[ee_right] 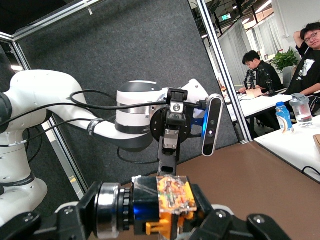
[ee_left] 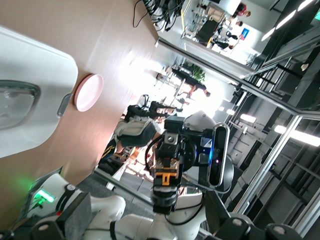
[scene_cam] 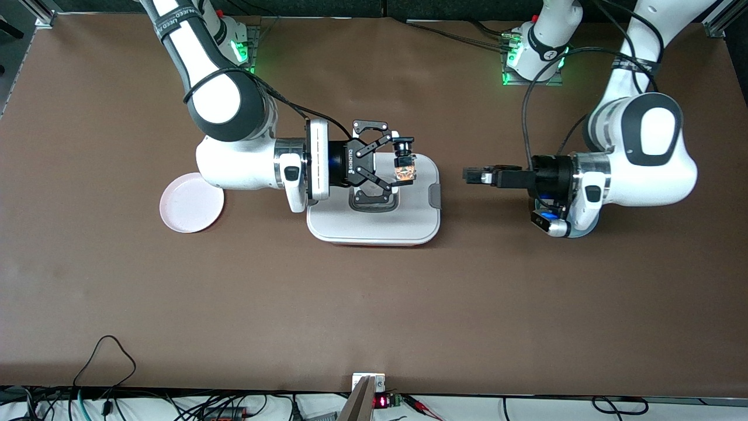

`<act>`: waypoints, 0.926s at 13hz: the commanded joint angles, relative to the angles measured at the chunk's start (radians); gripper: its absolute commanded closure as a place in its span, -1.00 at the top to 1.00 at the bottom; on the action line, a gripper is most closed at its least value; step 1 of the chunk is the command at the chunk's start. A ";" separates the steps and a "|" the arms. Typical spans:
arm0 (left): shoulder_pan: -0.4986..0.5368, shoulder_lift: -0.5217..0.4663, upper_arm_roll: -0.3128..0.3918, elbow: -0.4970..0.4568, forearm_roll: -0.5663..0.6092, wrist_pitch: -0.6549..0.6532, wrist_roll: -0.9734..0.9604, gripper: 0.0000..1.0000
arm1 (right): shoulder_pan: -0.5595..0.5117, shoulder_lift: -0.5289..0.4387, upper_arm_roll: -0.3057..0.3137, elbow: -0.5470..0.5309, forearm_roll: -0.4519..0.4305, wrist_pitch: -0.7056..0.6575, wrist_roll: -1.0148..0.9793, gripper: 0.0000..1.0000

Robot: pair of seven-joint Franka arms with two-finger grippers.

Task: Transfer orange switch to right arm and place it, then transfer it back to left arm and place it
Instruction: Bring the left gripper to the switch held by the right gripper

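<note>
The orange switch (scene_cam: 404,169) is gripped by the right gripper (scene_cam: 402,165) over the lidded box (scene_cam: 374,225) (contents hidden); the left gripper (scene_cam: 476,175) waits spread wide.

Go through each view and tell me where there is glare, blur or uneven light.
Front view: even light, sharp, green glow at both arm bases. Left wrist view: washed-out glare on the table beside the pink plate. Right wrist view: the orange switch up close looks soft.

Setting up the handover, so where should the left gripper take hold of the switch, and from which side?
Probably the free end of the switch, the part sticking out past the right gripper, which holds it over the box. Come in level from the left arm's end: the left gripper is open and already points that way.
</note>
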 commanded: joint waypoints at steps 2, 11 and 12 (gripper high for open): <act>0.006 -0.034 -0.105 -0.050 -0.072 0.146 0.030 1.00 | 0.018 0.013 -0.001 0.027 0.023 0.071 0.004 -0.48; -0.068 -0.020 -0.149 -0.040 -0.142 0.336 0.030 0.98 | 0.022 0.013 -0.001 0.027 0.023 0.076 0.004 -0.48; -0.074 -0.020 -0.149 -0.038 -0.150 0.345 0.030 0.95 | 0.022 0.013 -0.001 0.025 0.023 0.076 0.004 -0.48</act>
